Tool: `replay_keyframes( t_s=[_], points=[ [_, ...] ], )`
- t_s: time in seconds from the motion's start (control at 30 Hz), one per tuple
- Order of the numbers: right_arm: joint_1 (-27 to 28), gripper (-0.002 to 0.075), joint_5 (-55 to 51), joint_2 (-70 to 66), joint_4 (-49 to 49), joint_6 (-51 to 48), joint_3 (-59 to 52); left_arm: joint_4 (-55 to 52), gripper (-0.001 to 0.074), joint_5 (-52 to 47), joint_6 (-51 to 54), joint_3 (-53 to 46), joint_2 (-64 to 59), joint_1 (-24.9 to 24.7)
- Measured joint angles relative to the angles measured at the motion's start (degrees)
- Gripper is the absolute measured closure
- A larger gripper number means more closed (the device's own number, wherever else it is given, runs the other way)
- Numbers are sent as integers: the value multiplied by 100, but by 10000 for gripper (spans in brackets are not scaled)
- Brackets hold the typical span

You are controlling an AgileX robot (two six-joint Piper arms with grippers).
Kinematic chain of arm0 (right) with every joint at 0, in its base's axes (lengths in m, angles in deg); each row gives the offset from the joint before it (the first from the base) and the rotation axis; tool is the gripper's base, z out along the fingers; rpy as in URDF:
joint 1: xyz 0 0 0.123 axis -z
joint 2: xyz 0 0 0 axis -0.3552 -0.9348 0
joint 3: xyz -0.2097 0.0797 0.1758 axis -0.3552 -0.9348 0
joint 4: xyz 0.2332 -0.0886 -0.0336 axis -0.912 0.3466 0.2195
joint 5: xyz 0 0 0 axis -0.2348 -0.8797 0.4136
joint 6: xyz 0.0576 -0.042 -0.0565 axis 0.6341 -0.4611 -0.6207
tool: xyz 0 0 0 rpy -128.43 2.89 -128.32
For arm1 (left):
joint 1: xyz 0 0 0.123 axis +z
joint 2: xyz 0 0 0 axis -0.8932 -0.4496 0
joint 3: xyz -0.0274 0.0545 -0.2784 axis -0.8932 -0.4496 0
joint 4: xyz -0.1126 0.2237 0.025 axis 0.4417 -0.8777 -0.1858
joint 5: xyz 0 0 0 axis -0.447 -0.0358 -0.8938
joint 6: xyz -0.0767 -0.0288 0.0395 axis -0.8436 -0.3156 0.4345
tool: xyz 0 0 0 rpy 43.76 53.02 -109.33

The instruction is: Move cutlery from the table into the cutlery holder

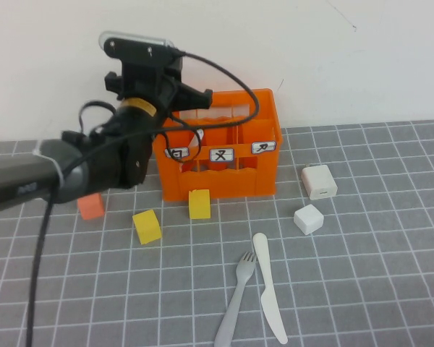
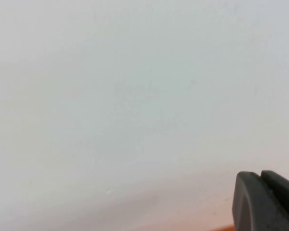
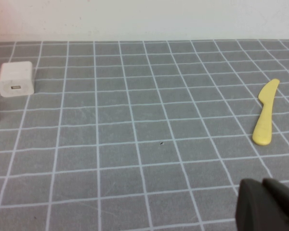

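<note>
The orange cutlery holder (image 1: 224, 148) stands at the back of the table (image 1: 362, 289). My left gripper (image 1: 197, 95) hovers over its left rear corner, pointing at the wall; in the left wrist view its fingertips (image 2: 260, 175) are pressed together with nothing between them. A grey fork (image 1: 235, 300) and a cream-white knife (image 1: 269, 285) lie side by side at the front. My right gripper (image 3: 261, 182) is low over the table, shut and empty, out of the high view. A pale yellow knife (image 3: 265, 115) lies ahead of it. No spoons are visible.
Two yellow cubes (image 1: 147, 226) (image 1: 200, 204) and an orange cube (image 1: 91, 207) lie in front of the holder. A white charger block (image 1: 319, 181), also in the right wrist view (image 3: 15, 78), and a white cube (image 1: 309, 218) lie to its right. A white wall is behind.
</note>
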Motion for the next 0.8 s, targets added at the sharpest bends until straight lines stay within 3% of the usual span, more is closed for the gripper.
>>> replay_keyframes(
  t_s=[0.37, 0.8],
  points=[
    [0, 729, 0, 0, 0, 0, 0, -170, 734, -2615, 0, -333, 1774, 0],
    [0, 729, 0, 0, 0, 0, 0, -194, 735, -2647, -10, -3303, 5000, 13]
  ],
)
